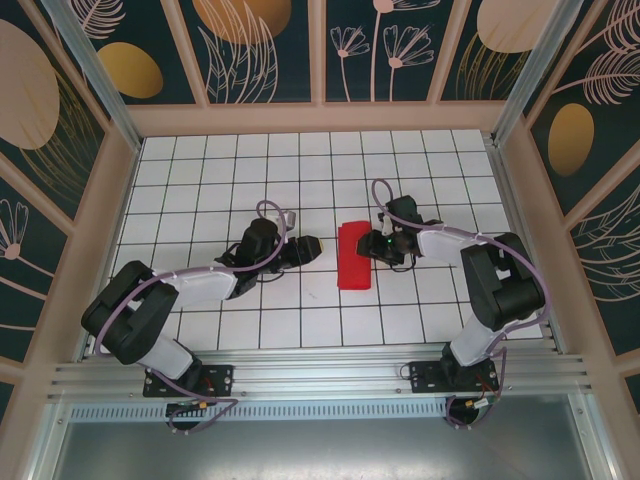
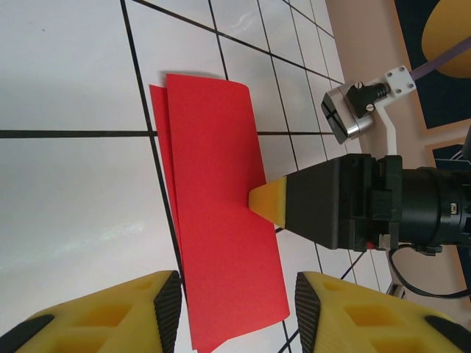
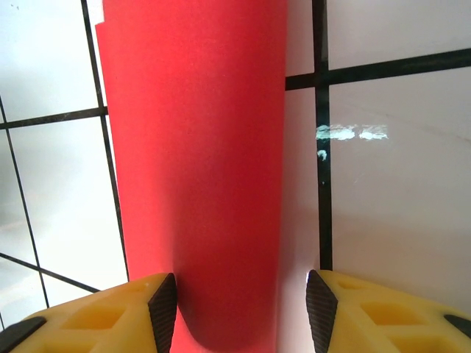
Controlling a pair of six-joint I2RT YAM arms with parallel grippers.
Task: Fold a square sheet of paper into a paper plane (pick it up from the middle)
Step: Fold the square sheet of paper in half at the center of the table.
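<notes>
Your left end effector [image 2: 239, 303] hangs with its jaws spread and empty, near the left side of the red paper [image 1: 354, 256]. Your right end effector [image 3: 241, 309] is spread too, low over the paper's right edge, with one yellow fingertip [image 2: 266, 204] touching it. The paper, doubled into a narrow oblong, lies flat near the middle of the white tiled table [image 1: 200, 180]. Beyond it, dark walls [image 1: 260, 50] printed with gold leaves close in the table. The oblong's long axis runs from your side toward the far wall, roughly along the black grid lines.
</notes>
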